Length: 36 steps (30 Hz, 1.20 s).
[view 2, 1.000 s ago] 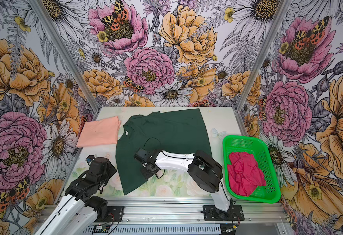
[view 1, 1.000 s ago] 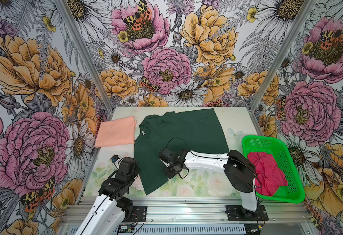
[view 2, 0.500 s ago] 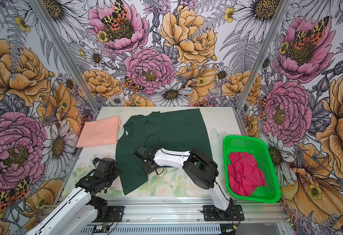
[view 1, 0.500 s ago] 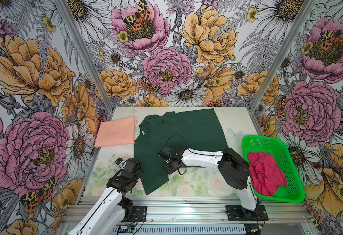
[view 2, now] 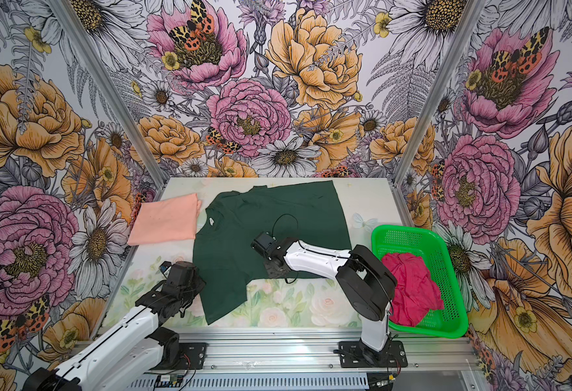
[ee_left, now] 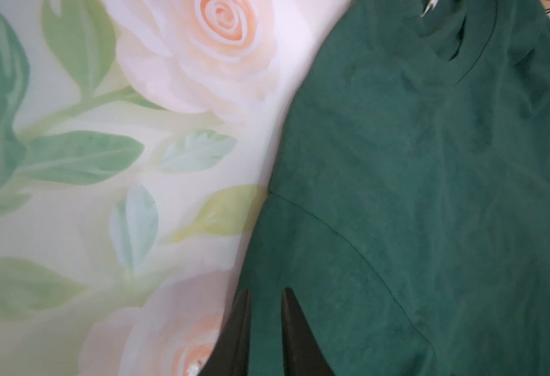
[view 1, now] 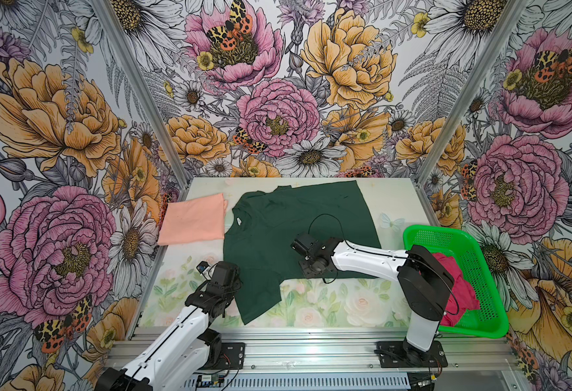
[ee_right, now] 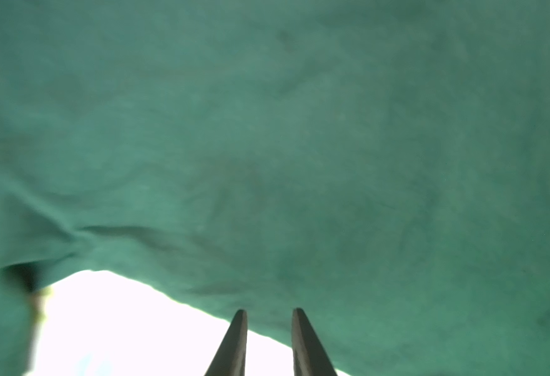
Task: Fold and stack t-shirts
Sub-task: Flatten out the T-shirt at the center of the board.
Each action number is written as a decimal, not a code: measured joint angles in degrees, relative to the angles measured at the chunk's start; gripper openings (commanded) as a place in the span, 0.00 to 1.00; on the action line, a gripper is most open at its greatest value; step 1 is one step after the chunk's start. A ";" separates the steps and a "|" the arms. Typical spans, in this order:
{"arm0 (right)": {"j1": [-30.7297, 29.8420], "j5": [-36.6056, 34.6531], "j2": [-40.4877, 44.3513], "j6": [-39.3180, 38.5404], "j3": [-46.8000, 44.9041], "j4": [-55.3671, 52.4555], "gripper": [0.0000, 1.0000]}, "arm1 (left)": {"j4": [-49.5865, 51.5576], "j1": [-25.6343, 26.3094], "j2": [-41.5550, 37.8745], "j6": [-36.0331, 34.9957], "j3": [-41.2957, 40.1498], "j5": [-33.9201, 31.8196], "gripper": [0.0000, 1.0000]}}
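Note:
A dark green t-shirt (view 1: 298,230) (view 2: 271,220) lies spread on the table, collar to the left, one sleeve reaching toward the front edge. My left gripper (ee_left: 266,293) hangs over that sleeve's (ee_left: 316,293) outer edge, jaws a narrow gap apart, nothing pinched. My right gripper (ee_right: 268,312) stands at the shirt's near hem (ee_right: 202,302), fingers slightly apart, open. In both top views the wrists (view 1: 225,272) (view 1: 313,259) hide the fingertips. A folded peach t-shirt (view 1: 193,220) (view 2: 164,221) lies at the back left. A crumpled crimson t-shirt (view 1: 454,287) (view 2: 410,287) sits in the basket.
A bright green perforated basket (view 1: 474,257) (view 2: 423,243) stands at the table's right edge beside the right arm's base. Flowered walls close in the table on three sides. An aluminium rail (view 1: 311,348) runs along the front. A black cable loops above the right wrist.
The left jaws have parted a little over the sleeve edge, and the left wrist has crept toward the shirt. The right wrist has moved well to the right and somewhat toward the back.

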<state>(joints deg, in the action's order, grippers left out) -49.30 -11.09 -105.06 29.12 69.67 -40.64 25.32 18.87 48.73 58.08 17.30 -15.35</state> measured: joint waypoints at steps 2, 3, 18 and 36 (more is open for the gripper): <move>1.66 -0.28 0.00 0.44 -1.55 -1.25 0.27 | -1.46 0.02 2.89 -0.17 0.48 0.02 0.21; 2.32 -0.31 -0.02 0.63 -2.01 -1.75 0.27 | -2.21 0.02 4.66 -0.28 0.70 0.02 0.21; 9.29 -0.09 1.66 2.16 -5.95 -4.31 0.28 | -8.04 0.70 19.47 -3.63 6.14 0.17 0.17; 16.65 0.85 7.67 3.13 -13.22 -5.68 0.29 | -14.32 -1.20 33.90 -11.06 15.74 2.40 0.15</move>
<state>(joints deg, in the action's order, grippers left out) -32.64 -10.24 -97.38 32.25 56.45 -46.33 11.00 17.67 82.63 47.03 33.04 -12.95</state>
